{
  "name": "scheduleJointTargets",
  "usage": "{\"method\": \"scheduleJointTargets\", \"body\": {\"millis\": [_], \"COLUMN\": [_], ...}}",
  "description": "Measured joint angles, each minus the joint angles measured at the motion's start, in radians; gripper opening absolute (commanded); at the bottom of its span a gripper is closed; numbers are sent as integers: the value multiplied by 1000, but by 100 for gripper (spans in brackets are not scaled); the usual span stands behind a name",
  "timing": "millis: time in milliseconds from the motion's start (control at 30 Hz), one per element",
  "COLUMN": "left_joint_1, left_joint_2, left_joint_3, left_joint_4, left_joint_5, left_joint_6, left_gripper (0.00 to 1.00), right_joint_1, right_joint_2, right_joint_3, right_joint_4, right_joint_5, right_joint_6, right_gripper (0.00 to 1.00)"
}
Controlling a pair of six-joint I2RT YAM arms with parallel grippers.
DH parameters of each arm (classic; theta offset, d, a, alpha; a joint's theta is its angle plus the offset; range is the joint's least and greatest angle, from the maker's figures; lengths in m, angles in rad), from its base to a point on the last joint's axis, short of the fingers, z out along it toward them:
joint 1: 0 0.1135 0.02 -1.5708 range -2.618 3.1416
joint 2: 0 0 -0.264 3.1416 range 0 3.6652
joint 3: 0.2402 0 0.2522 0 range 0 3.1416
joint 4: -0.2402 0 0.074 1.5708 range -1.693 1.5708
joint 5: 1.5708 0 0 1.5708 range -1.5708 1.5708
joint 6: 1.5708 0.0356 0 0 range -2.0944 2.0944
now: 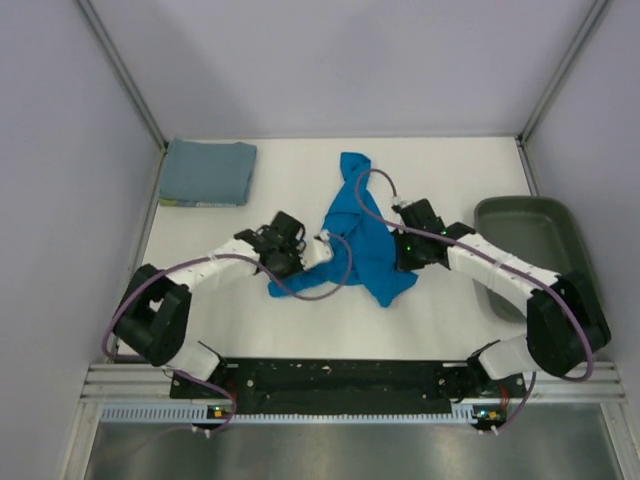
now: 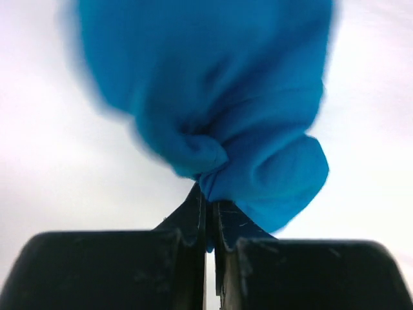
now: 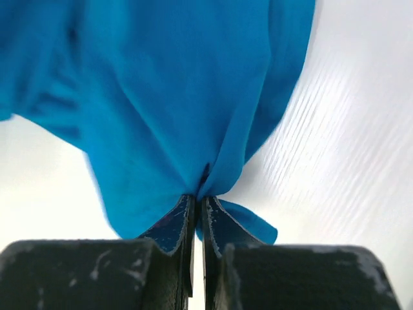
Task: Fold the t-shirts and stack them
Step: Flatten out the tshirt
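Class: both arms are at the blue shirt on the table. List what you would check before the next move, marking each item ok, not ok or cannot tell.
1. Hold of left gripper on blue t-shirt: ok, shut on cloth.
2. Hold of right gripper on it: ok.
3. Cloth spread flat: not ok, bunched.
4. Grips at matching corners: cannot tell.
5. The grey-blue t-shirt folded, lying apart: ok.
6. Cloth apart from green tray: ok.

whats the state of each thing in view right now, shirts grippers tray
blue t-shirt: unfolded, bunched in a heap mid-table, pinched from both sides
grey-blue t-shirt: folded square, lying flat at the far left corner, untouched
left gripper: shut on a fold of the blue t-shirt
right gripper: shut on a fold of the blue t-shirt
tray: upright on the right side, nothing in the part that shows
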Motion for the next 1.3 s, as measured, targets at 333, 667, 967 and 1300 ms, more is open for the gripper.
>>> {"method": "scheduleJointTargets", "body": {"millis": [333, 667, 967, 1300], "left_joint_1": [565, 524, 17, -337], "left_joint_2": [-248, -396, -101, 330], "left_joint_3": [689, 1056, 713, 795], "left_joint_4": [-65, -154, -201, -373], "left_joint_5": [-99, 243, 328, 294], "left_joint_6": [-42, -115, -95, 19], "left_gripper": [0, 0, 15, 98], "right_joint_1": [-5, -4, -225, -334], "right_joint_2": [-80, 217, 307, -188], "right_joint_3": [533, 722, 360, 131], "right_joint_4": [31, 288, 264, 137], "right_joint_5": [-21, -301, -313, -136], "right_joint_6": [-133, 27, 211, 98], "right_gripper": [0, 35, 61, 70]}}
